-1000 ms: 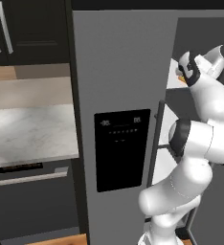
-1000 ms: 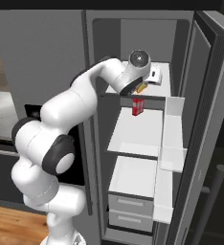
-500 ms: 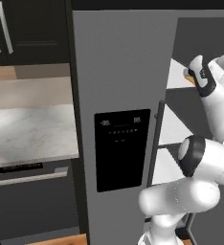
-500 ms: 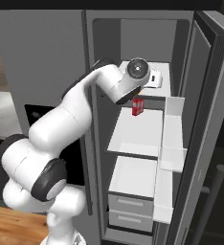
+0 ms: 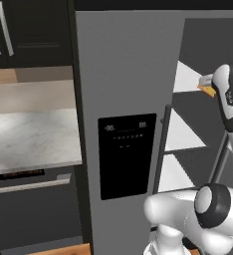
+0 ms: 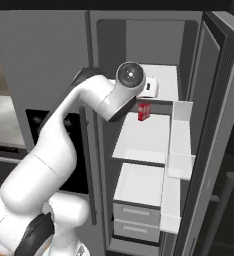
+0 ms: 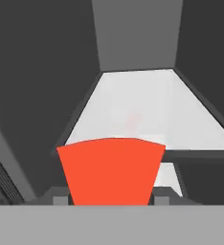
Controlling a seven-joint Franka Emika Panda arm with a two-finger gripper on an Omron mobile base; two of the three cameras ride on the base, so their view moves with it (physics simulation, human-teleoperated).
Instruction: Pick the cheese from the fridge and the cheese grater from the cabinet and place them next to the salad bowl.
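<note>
Fridge [image 6: 54, 60]: right door swung open, giving the arm reach to the top shelf [image 6: 161, 82]; cheese [image 7: 111, 170]: orange-red wedge, sitting between the fingertips of the gripper [image 7: 109, 200] just above that shelf, apparently pinched for lifting out; small red cube [image 6: 144, 111]: shelf below, left alone.

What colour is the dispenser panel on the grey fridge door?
Black, with faint pale markings near its top. The rectangular dispenser panel on the grey fridge door shows best in the left base view.
</note>
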